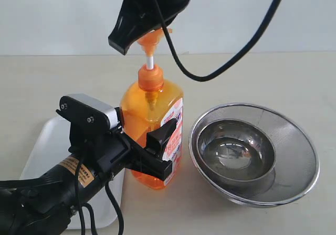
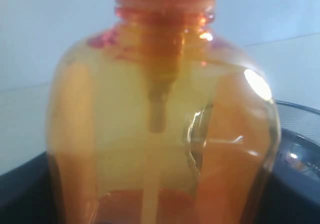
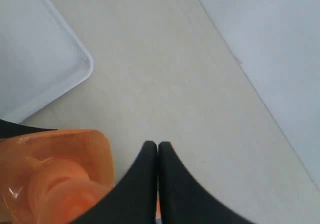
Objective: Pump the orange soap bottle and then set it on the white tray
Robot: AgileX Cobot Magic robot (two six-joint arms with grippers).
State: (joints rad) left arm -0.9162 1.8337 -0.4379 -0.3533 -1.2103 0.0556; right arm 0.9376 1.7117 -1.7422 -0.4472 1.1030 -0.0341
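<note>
The left gripper (image 1: 165,152) is clasping the orange soap bottle (image 1: 149,114) around the middle of its body. Its fingers (image 1: 164,132) are spread wide enough to span the bottle and are pressing in on opposite sides. The bottle is standing upright between them with its base seemingly on the table (image 1: 252,82). It is tall, rectangular and clear orange, with a white-and-orange label (image 1: 176,127), a white stem (image 1: 150,61) and an orange pump head (image 1: 152,39).

Above, the right gripper (image 3: 157,146) is reaching down with its two black fingers pressed together, no gap between them, and lying across the pump head.

Behind the left fingers, under that arm, the white tray (image 1: 44,145) is lying flat, with the bottle just beside its edge and not on it. Beyond the left fingertips, just past the bottle, a round steel mesh bowl (image 1: 294,156) is sitting with a smaller steel bowl (image 1: 233,148) nested inside it.
</note>
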